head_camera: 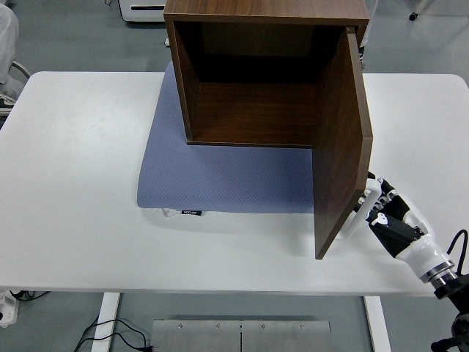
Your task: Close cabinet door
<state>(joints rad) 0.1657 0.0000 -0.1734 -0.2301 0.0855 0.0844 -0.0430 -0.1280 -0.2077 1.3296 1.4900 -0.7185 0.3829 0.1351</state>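
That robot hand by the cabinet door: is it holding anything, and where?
Nothing is held. The right hand rests its fingers against the outer face of the open cabinet door, near its lower free edge.

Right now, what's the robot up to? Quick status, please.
Right robot hand against the outer face of the brown wooden cabinet door, fingers open. Door ajar. Left arm out of view. Nothing in the swing path over the blue mat.

- White table (80, 220) on white legs (108, 323), spanning the view.
- Grey floor (88, 37) beyond and beneath.
- Metal plate (240, 336) on floor below near edge.
- Black cable (110, 334) at lower left.
- White unit (143, 10) at top.
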